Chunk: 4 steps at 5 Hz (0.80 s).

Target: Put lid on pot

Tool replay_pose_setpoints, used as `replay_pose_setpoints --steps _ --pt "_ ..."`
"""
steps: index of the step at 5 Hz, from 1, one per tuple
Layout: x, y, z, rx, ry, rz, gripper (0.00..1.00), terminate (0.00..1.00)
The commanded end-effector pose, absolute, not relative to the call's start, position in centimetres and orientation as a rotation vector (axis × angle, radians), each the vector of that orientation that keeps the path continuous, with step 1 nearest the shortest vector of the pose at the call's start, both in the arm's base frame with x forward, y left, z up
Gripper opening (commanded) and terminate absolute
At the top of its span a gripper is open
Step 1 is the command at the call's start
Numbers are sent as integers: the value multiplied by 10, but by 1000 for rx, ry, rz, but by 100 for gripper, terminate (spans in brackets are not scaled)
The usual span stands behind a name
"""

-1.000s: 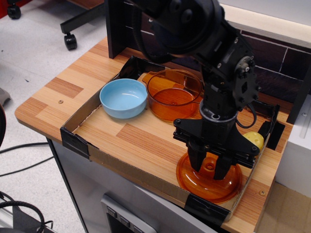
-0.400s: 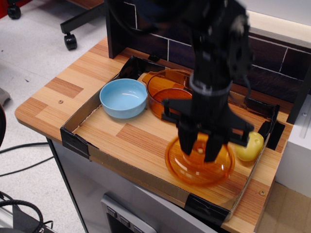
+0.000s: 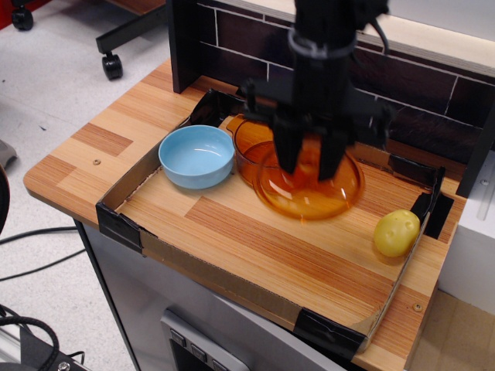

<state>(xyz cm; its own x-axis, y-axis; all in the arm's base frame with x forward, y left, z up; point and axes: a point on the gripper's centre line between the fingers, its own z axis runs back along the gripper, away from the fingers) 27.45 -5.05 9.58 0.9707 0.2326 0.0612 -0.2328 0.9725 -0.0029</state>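
My gripper (image 3: 311,166) is shut on the knob of the amber lid (image 3: 309,189) and holds it in the air over the tray. The lid hangs just to the front right of the amber pot (image 3: 254,143) and overlaps it in view. The pot stands at the back of the tray, mostly hidden behind the lid and my fingers; only its left rim and wall show. The lid is slightly blurred.
A pale blue bowl (image 3: 196,157) sits left of the pot. A yellow potato-like object (image 3: 397,233) lies at the tray's right side. The low cardboard tray wall (image 3: 216,274) rings the wooden board. A dark brick-pattern wall stands behind.
The gripper took the lid from the tray's front right corner, lifted it and carried it back and left toward the pot. The yellow object came fully into view.
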Motion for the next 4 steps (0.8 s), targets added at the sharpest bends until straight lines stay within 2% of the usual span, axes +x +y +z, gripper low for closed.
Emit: replay_pose_setpoints --steps 1,4 --pt "308 -21 92 15 -97 329 0 0" --pt "331 14 86 -21 -97 421 0 0"
